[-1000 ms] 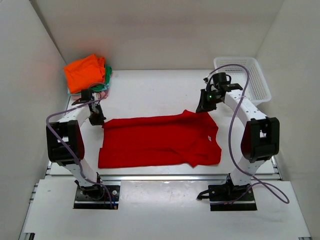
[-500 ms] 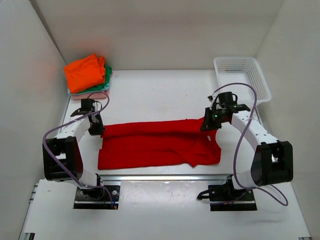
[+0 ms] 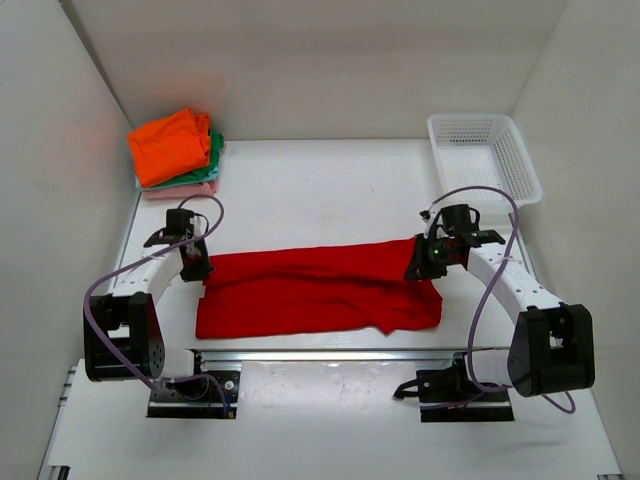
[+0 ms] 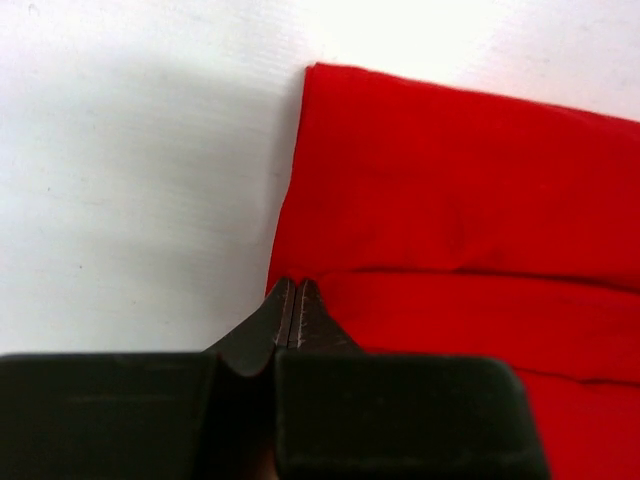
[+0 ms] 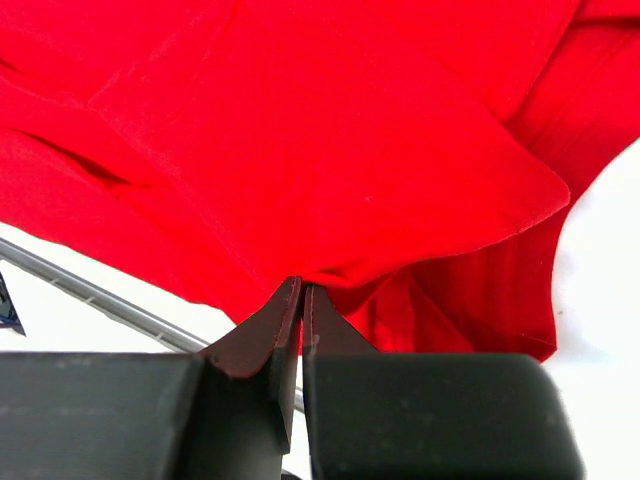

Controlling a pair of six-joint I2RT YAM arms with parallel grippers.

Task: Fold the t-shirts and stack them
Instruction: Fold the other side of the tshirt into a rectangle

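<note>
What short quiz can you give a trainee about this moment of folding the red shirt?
1. True or false: the left hand and the right hand are both shut on the red shirt.
2. Which shirt lies on top of the folded pile? A orange, B green, C pink.
3. Fill in: the white basket stands on the ___ arm's side.
Key: 1 true; 2 A; 3 right.

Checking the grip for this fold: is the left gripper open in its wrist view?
No, the left gripper is shut, its jaws pinched together on the edge of the red t-shirt.
</note>
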